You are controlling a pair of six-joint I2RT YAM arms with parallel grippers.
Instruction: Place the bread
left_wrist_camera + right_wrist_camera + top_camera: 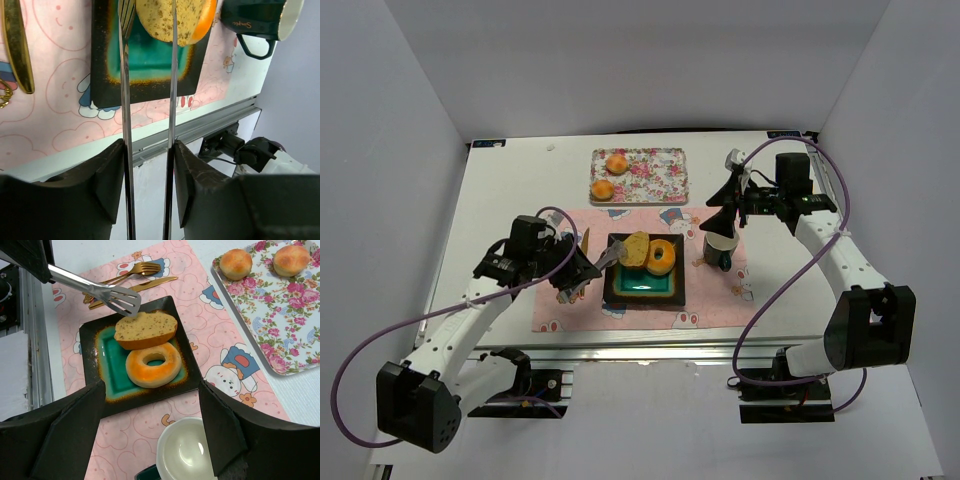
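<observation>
The bread is two pieces on a black square plate (95,335) with a teal centre. An orange-brown ring (153,365) lies flat. A tan oval slice (145,329) rests against the ring's left side. My left gripper (148,145) holds metal tongs (125,100), whose two arms run out between its fingers and stand apart. The tongs' slotted tip (122,299) is at the slice's left edge, and I cannot tell whether it touches. My right gripper (152,387) hangs open and empty above a dark green mug (187,450), right of the plate (642,290).
A floral tray (655,172) with two small orange buns (616,163) stands behind the pink placemat (570,310). A gold fork and knife (135,270) lie on the mat left of the plate. The mug (719,250) stands close to the plate's right edge.
</observation>
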